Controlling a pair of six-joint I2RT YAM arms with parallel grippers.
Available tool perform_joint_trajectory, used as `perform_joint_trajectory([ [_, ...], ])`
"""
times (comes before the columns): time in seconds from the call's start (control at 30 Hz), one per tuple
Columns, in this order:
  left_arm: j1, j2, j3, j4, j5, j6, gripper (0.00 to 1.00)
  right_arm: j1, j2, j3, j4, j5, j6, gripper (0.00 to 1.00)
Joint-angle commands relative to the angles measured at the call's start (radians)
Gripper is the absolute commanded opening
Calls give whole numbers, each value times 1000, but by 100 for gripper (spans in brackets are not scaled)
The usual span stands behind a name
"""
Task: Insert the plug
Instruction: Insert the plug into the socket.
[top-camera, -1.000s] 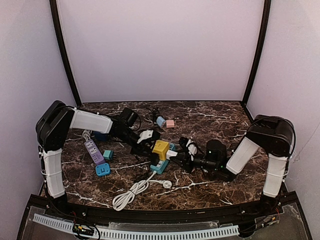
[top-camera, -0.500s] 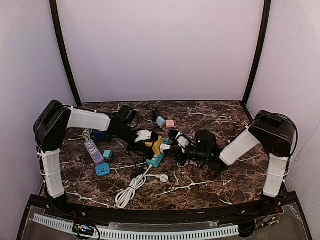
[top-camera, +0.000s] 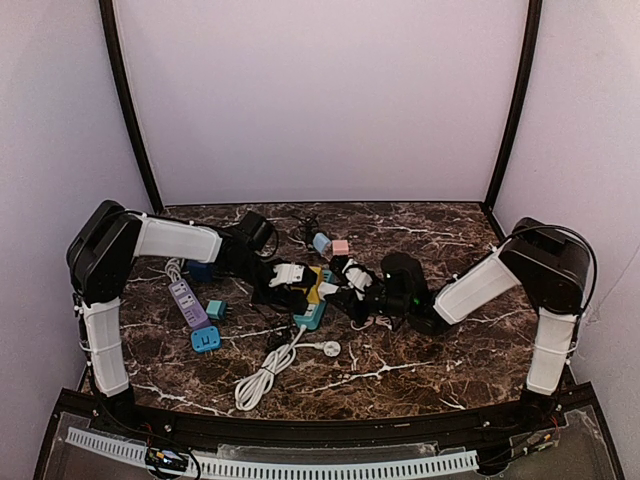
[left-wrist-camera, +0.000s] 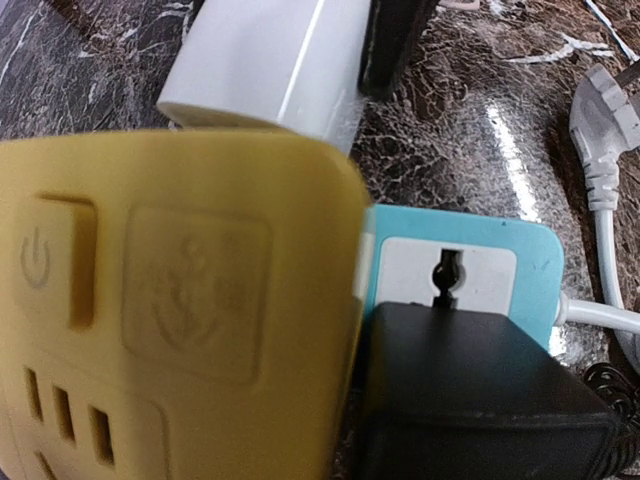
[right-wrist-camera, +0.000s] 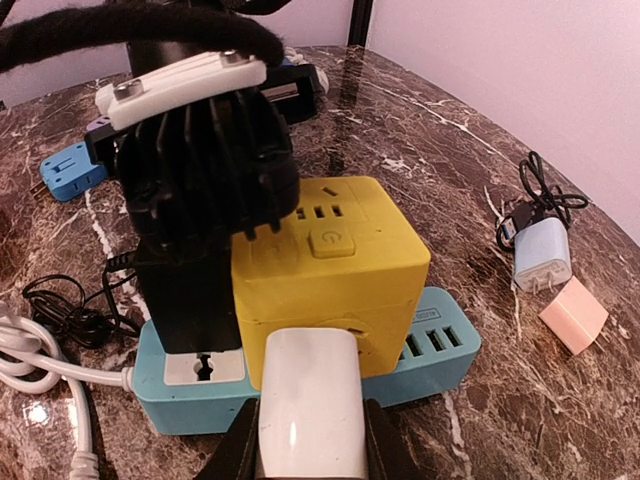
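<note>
Right wrist: right gripper (right-wrist-camera: 308, 455) fingers are clamped on the white plug (right-wrist-camera: 308, 400), its face butted against the right side of the yellow socket cube (right-wrist-camera: 330, 260). The cube sits on the teal power strip (right-wrist-camera: 440, 345). Beside it a black adapter (right-wrist-camera: 190, 300) stands in the strip with the left gripper (right-wrist-camera: 200, 200) over it; can't tell if those fingers hold it. Since a second ago the right arm pushed left and far, and cube and strip slid along. Looks like sliding, not seating. Prongs hidden, insertion unconfirmed.
</note>
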Motion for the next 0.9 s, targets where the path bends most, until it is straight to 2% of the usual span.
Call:
perform_joint_trajectory([
  [0.0,-164,-17,36,20,351,54,17,31,53,24,-74,-132,-60,0],
  [0.27,-166,-27,43,20,335,100,17,30,119,168,-323,-50,-43,0],
  [0.33,-166,-33,45,21,331,107,17,30,105,148,-321,-53,-38,0],
  [0.57,-167,-51,34,-17,287,138,17,30,51,71,-267,-44,-14,12],
  [0.77,-158,-79,9,-96,213,175,17,25,11,23,-238,-19,-7,32],
  [0.87,-150,-101,-4,-127,180,194,18,16,-2,7,-237,-36,-11,47],
])
